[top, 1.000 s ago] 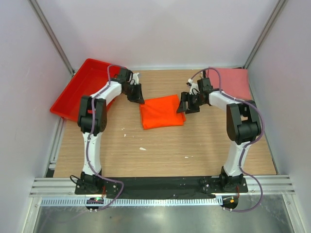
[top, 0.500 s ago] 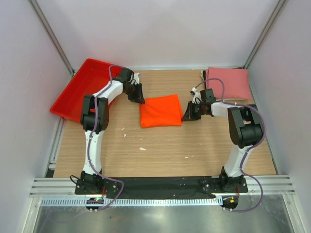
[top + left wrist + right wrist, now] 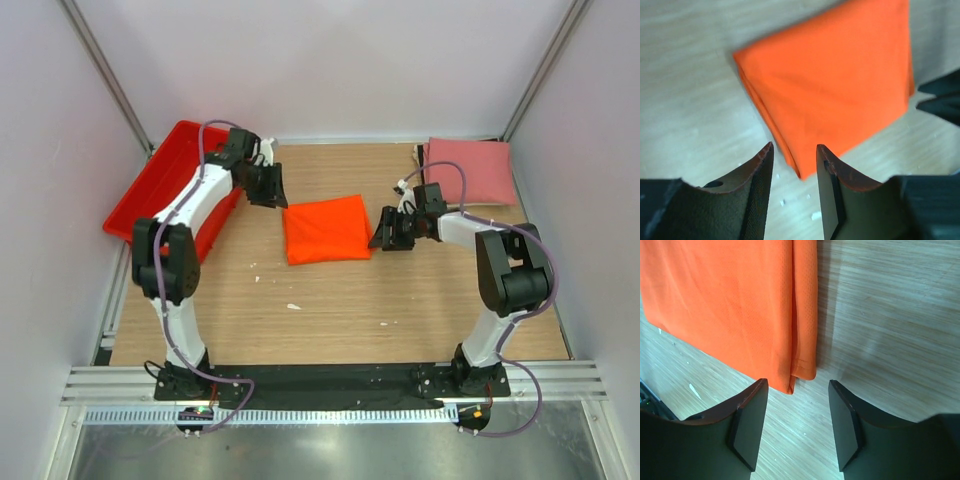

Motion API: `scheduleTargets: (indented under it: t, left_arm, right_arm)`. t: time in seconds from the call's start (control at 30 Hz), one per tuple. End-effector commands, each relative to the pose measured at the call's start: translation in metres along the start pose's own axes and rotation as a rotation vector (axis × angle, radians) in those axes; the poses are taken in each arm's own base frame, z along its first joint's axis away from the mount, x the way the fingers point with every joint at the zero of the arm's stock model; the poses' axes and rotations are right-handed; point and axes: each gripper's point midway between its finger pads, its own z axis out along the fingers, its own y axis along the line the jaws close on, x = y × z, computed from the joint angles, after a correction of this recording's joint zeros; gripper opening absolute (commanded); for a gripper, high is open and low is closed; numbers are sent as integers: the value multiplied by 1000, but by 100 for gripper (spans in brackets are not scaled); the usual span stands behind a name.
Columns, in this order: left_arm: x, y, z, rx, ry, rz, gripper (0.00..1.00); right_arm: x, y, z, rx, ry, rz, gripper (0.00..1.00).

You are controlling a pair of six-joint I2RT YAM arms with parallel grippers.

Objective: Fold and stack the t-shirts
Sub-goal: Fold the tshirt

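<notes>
Tabletop [image 3: 350, 310] holds one orange shirt [image 3: 326, 228] and one pink shirt [image 3: 470, 170]; left tool [image 3: 793, 159], right tool [image 3: 797, 390] both released.

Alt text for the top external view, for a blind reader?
A folded orange t-shirt lies on a wooden table, the left pincer by its far-left corner and the right pincer by its right edge, both open. A folded pink t-shirt sits far right, a red tray far left.
</notes>
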Motion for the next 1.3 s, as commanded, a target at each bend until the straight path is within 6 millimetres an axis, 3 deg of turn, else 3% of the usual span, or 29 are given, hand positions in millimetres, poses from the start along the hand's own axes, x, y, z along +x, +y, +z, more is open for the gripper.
scheduleTargets:
  t: [0.0,0.07,0.13,0.17,0.2,0.3,0.37,0.53,0.83,0.9,1.0,1.03,1.13,1.27]
  left_arm:
    - [47,-1,-12,3,68,-9,41]
    - [58,-7,-17,31,51,-24,41]
    - [78,-17,-7,113,51,-83,41]
    - [78,-23,-6,136,30,-83,40]
    - [92,-19,0,120,59,-114,39]
    - [111,-21,11,113,105,-103,39]
    - [118,-25,16,116,123,-96,39]
    - [124,-19,30,82,137,-88,36]
    - [131,-6,36,19,166,-86,31]
    - [134,-4,38,15,177,-86,26]
    - [134,4,37,-32,168,-82,5]
    - [133,7,36,-51,165,-77,0]
    - [131,19,30,-133,154,-69,0]
    - [132,31,20,-215,151,-62,0]
  right_arm:
    - [-16,21,-8,8,-36,-64,58]
    - [-15,23,-5,28,-25,-100,53]
    - [-17,29,-2,35,-16,-123,49]
    - [-16,29,0,39,-10,-127,49]
    - [-22,30,0,55,-18,-137,49]
    - [-25,28,5,91,-6,-164,49]
    - [-20,18,8,145,13,-166,50]
    - [-19,14,11,170,15,-174,51]
    - [-11,8,21,162,57,-184,55]
    - [-7,10,24,141,60,-175,49]
    - [-1,13,25,113,62,-167,33]
    - [0,14,23,107,59,-166,23]
    - [9,16,22,80,59,-149,3]
    - [26,18,18,49,56,-123,1]
